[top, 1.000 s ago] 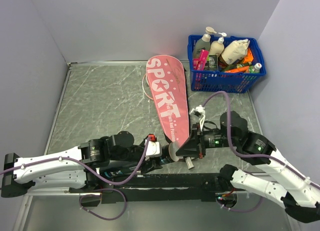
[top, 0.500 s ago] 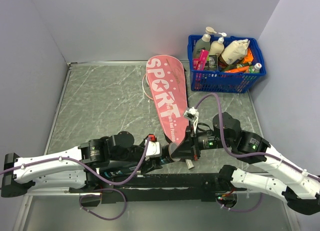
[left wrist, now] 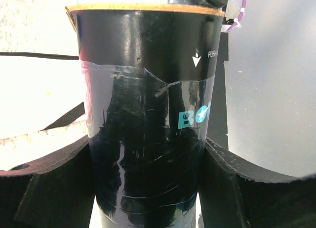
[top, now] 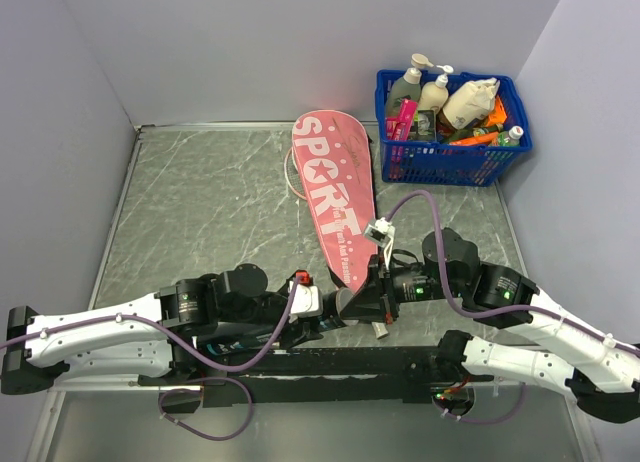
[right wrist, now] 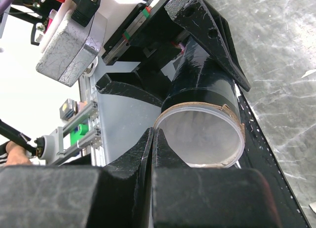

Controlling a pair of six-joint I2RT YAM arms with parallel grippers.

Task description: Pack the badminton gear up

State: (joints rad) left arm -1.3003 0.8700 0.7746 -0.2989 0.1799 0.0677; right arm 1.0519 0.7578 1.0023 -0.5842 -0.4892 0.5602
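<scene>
Near edge, mid-table: L gripper (left wrist: 148,169) is clamped on the black tube (left wrist: 148,90), one finger each side of its body, jaws spread wide round it. The tube's capped end points away from the L wrist, toward the R arm. A white arrow, "PUSH" lettering & teal letters show on its side. R gripper (right wrist: 152,136) sits right at that end, fingers pressed together w/ nothing seen btwn them. Its tips meet the cardboard-coloured rim, apparently touching it. The tube's cap looks pale; contents can't be made out.

Just beyond both grippers, the pink racket cover (top: 335,197) lettered "SPORT" lies flat on the grey marbled table (top: 200,202). Its narrow end is near the grippers & its rounded head points to the back wall.

Far beyond & to the right of the R gripper, a blue basket (top: 452,162) of bottles stands in the back-right corner, well apart from the tube.
</scene>
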